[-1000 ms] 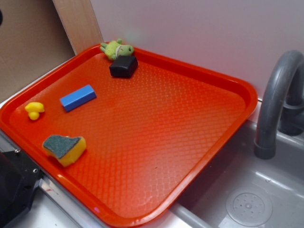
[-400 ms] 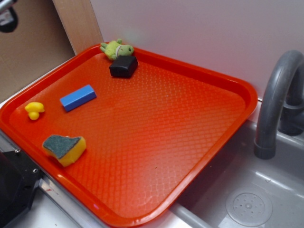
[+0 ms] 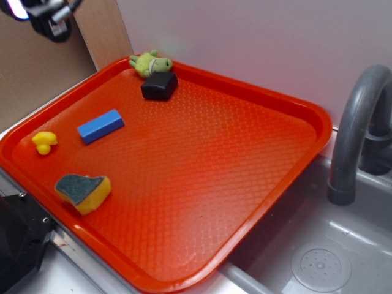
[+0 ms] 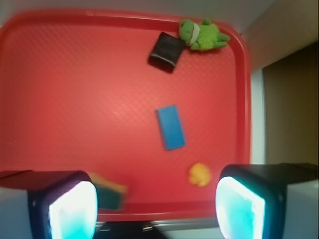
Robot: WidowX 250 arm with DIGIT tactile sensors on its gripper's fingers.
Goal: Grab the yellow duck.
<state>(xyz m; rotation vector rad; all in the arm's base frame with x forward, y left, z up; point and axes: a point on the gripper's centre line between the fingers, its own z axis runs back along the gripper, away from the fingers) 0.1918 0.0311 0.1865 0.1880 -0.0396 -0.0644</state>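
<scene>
The yellow duck (image 3: pixel 44 142) is tiny and sits near the left corner of the red tray (image 3: pixel 257 184), left of the blue block (image 3: pixel 100 126). In the wrist view the duck (image 4: pixel 200 175) lies low, just left of my right finger. My gripper (image 3: pixel 46 15) hangs high at the top left of the exterior view, far above the tray. In the wrist view the gripper (image 4: pixel 157 209) is open and empty, its two pale fingers wide apart.
A yellow sponge with green top (image 3: pixel 82 191) lies near the tray's front edge. A green plush frog (image 3: pixel 150 62) and a black block (image 3: pixel 159 86) sit at the far corner. A grey faucet (image 3: pixel 358 128) and sink (image 3: pixel 318 257) are at the right.
My gripper has come into view at the top left and moved rightward. Nothing on the tray has moved.
</scene>
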